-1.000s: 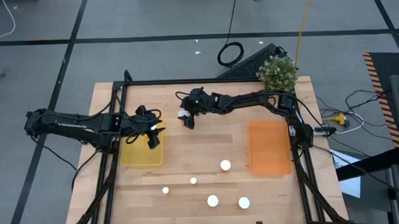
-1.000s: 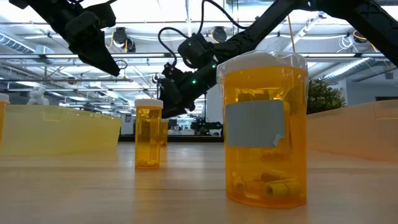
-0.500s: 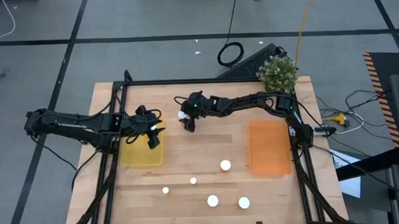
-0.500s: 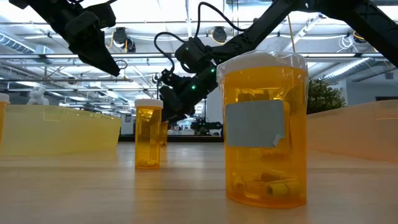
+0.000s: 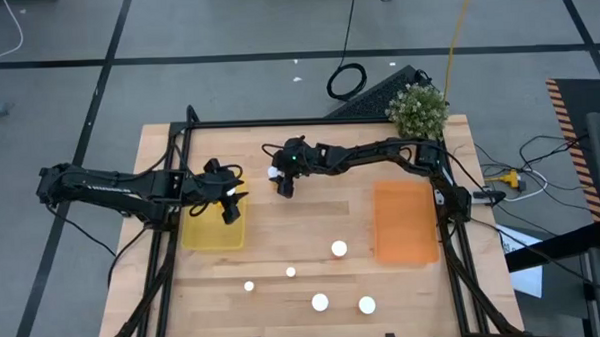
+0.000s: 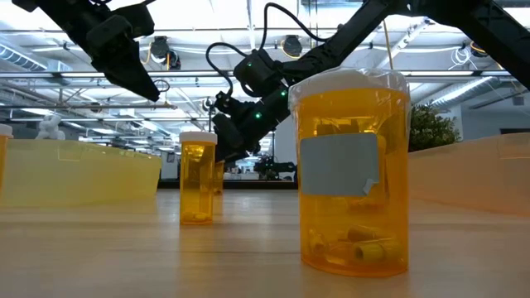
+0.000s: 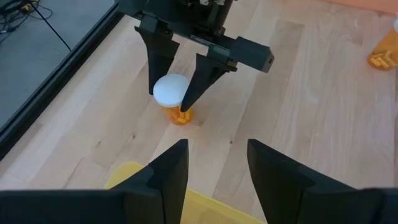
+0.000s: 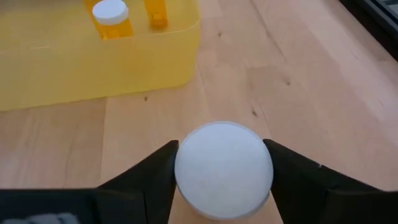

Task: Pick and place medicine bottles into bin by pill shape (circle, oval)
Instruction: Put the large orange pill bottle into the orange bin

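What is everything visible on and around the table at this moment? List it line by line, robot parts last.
medicine bottles: five standing loose, amber with white caps, near half of table; one more between the right tool's fingers; at least one in the yellow bin
yellow bin: one, yellow, left side
orange bin: one, orange, right side
plant: one, green, far right corner
table: one, light wood
left tool: dark, open, above the yellow bin
right tool: dark, around a white-capped bottle, far centre
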Controlling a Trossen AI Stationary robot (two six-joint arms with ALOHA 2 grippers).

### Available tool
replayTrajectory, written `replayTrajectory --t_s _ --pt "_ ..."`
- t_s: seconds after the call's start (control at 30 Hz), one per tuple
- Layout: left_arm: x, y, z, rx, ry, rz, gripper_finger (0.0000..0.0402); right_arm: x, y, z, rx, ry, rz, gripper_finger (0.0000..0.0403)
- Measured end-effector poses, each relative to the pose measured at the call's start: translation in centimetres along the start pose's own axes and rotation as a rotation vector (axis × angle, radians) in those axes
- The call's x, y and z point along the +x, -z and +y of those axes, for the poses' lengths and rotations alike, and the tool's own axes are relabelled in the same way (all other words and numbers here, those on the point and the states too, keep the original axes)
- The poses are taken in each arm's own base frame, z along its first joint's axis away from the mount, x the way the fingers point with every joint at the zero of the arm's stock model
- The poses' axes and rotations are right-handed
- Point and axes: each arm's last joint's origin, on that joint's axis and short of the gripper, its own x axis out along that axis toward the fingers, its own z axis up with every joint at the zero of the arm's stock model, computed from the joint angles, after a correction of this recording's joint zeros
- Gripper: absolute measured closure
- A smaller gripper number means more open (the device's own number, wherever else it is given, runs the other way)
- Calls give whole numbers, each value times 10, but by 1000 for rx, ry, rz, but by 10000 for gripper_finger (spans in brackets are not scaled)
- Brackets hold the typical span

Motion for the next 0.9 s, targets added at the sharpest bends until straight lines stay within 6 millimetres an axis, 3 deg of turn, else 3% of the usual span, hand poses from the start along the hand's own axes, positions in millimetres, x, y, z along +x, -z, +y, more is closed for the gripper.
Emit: replayTrajectory --t_s 0.23,0.5,0.63,0.9 --pt "0 0 0 0 0 0 234 -8 -5 3 8 -9 24 192" --pt "0 0 0 -1 1 -1 234 -43 -21 14 3 -26 110 186" --pt "0 0 -1 0 6 -2 234 -72 -32 22 -3 -38 154 181" --pt "-1 0 -3 1 14 -8 234 -154 -56 37 59 -49 221 194"
